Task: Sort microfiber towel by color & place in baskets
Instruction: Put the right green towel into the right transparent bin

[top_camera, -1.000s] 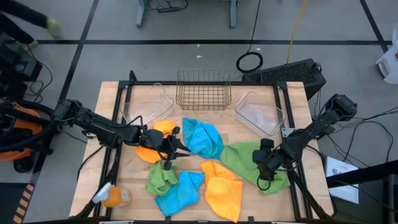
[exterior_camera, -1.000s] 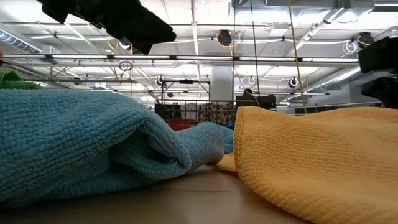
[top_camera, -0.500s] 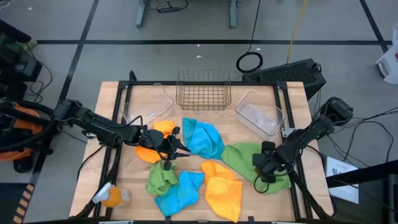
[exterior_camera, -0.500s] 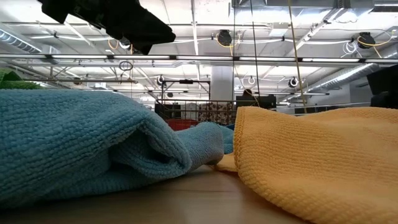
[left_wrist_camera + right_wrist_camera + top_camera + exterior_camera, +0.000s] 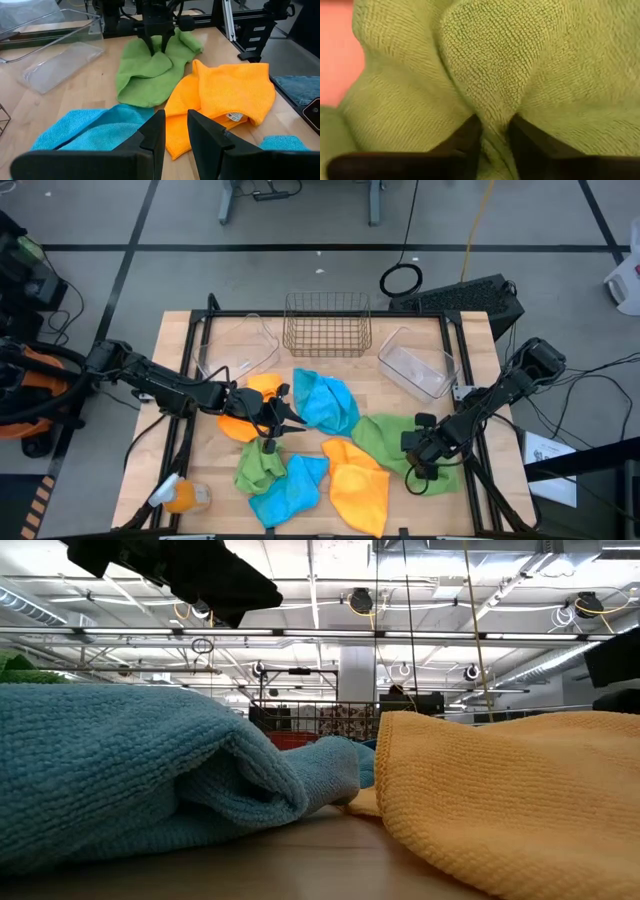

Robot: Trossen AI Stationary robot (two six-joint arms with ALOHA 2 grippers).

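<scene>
Right gripper (image 5: 412, 442) down on the green towel (image 5: 395, 435) at the right side of the table (image 5: 180, 350), fingers (image 5: 467, 137) pinched nearly together with a fold of green cloth squeezed between them, so it has hold of that towel. Just beside this claw toward table centre lies an orange towel (image 5: 358, 485); the clear bin (image 5: 418, 362) sits beyond it toward the back edge, apart.

Left gripper (image 5: 283, 412) hovers mid-table, fingers (image 5: 202, 137) narrowly apart with nothing between them, empty. Under and behind it another orange towel (image 5: 247, 406), right in front of it a blue towel (image 5: 325, 402); a small green towel (image 5: 258, 467) and second blue towel (image 5: 288, 490) lie nearer the front edge.

Copper wire basket (image 5: 327, 323) at the back centre, second clear bin (image 5: 238, 345) back left near the left arm; all three look empty. Orange bottle (image 5: 180, 496) lying at the front left corner
</scene>
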